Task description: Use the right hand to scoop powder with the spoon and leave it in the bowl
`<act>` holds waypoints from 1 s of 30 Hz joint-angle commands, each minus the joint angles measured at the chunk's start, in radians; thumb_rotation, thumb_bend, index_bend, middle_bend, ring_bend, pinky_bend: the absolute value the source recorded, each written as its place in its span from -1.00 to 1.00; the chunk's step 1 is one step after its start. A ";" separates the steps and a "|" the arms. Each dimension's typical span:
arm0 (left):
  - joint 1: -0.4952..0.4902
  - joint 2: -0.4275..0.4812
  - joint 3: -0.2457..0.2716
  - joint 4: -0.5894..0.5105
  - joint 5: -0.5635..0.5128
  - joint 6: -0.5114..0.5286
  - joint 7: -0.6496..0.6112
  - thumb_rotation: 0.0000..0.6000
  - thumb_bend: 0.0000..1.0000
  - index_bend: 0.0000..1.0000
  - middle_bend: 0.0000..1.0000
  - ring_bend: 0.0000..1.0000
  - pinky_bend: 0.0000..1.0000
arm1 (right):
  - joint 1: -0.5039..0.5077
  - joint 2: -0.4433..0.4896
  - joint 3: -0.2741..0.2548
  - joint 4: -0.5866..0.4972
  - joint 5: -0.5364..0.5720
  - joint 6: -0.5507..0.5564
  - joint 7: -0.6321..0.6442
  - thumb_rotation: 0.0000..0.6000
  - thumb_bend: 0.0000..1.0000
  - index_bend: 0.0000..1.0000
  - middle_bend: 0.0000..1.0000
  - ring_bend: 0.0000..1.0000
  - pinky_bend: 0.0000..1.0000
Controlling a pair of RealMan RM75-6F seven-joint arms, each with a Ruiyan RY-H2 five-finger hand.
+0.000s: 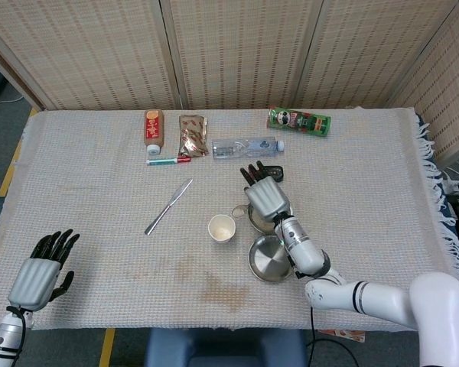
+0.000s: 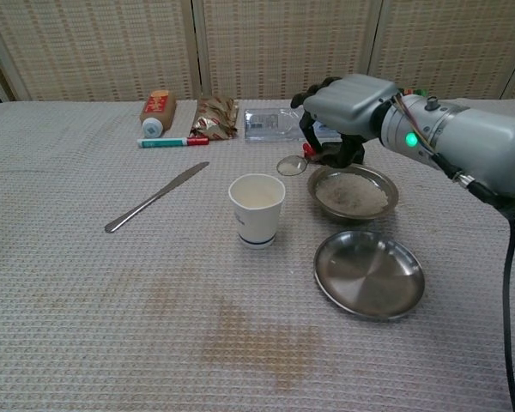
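Note:
My right hand (image 1: pixel 265 197) (image 2: pixel 350 105) grips a metal spoon by its handle. The spoon's bowl (image 1: pixel 239 212) (image 2: pixel 292 165) hangs in the air between the paper cup (image 1: pixel 221 228) (image 2: pixel 257 209) and the steel bowl of pale powder (image 1: pixel 276 222) (image 2: pixel 354 192). Whether the spoon carries powder I cannot tell. In the head view the hand covers much of the powder bowl. An empty steel dish (image 1: pixel 268 259) (image 2: pixel 369 273) sits just in front of it. My left hand (image 1: pixel 38 276) hovers at the near left table edge, holding nothing, fingers apart.
A table knife (image 1: pixel 168 206) (image 2: pixel 157 196) lies left of the cup. Along the back are a brown bottle (image 1: pixel 153 126), a snack packet (image 1: pixel 193 135), a clear plastic bottle (image 1: pixel 245 146) and a green can (image 1: pixel 299 121). A stain (image 2: pixel 249 339) marks the cloth in front.

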 commanded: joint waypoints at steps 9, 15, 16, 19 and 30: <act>0.007 0.015 0.004 -0.002 0.016 0.016 -0.028 1.00 -0.09 -1.00 -1.00 -1.00 -0.80 | 0.068 -0.049 0.006 -0.046 0.068 0.033 -0.086 1.00 -0.32 0.41 -0.88 -1.00 -1.00; 0.011 0.019 0.007 -0.003 0.024 0.023 -0.034 1.00 -0.09 -1.00 -1.00 -1.00 -0.80 | 0.096 -0.050 -0.020 -0.072 0.072 0.071 -0.165 1.00 -0.32 0.41 -0.88 -1.00 -1.00; 0.011 0.020 0.007 -0.003 0.024 0.023 -0.035 1.00 -0.09 -1.00 -1.00 -1.00 -0.80 | 0.099 -0.048 -0.028 -0.077 0.072 0.077 -0.183 1.00 -0.32 0.41 -0.88 -1.00 -1.00; 0.011 0.021 0.008 -0.003 0.024 0.022 -0.036 1.00 -0.09 -1.00 -1.00 -1.00 -0.80 | 0.111 -0.041 -0.064 -0.088 0.069 0.103 -0.265 1.00 -0.32 0.41 -0.88 -1.00 -1.00; 0.012 0.018 0.007 -0.007 0.026 0.023 -0.026 1.00 -0.09 -1.00 -1.00 -1.00 -0.80 | 0.185 -0.065 -0.132 -0.124 0.072 0.184 -0.561 1.00 -0.32 0.39 -0.88 -1.00 -1.00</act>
